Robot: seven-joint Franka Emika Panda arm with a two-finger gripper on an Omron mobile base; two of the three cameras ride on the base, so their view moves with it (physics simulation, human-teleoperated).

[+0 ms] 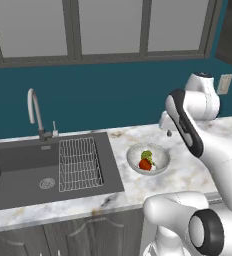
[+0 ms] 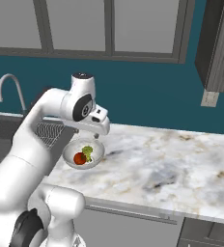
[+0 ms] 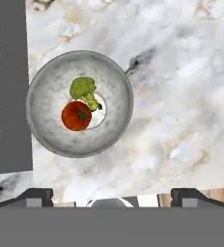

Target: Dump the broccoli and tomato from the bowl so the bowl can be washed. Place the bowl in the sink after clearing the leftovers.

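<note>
1. Progress: nothing done yet, by my reading. Both leftovers remain to be dumped, and the bowl has yet to go into the sink.
2. Shallow round speckled white-grey bowl (image 3: 79, 103): upright on the marble counter (image 3: 181, 96), just beside the sink. Holds the lumpy yellow-green broccoli (image 3: 83, 90) and the small glossy red tomato (image 3: 76, 116), touching.
3. Dark grey recessed sink (image 1: 18, 172): holds a wire rack (image 1: 79, 164); no bowl inside.
4. Gripper (image 3: 111, 194): above the bowl, fingers apart and empty, though only the tips show.
</note>
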